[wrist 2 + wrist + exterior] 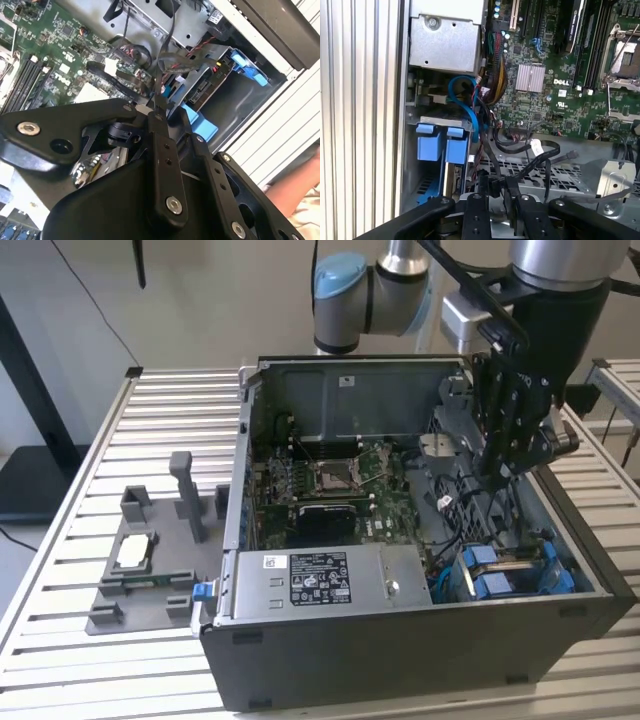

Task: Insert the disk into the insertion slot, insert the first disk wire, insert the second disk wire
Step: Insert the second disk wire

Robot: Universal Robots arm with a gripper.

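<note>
Slim black metal fingers pinch a thin black disk wire. The blue-framed disk sits in the grey sheet-metal insertion slot, at four o'clock in the exterior view.

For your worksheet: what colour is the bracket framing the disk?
The bracket is blue; first wrist view.

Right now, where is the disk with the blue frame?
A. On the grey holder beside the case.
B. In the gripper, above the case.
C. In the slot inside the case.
C: the disk, with its blue frame, sits in the slot, in the near corner of the case on the exterior view's right.
</note>
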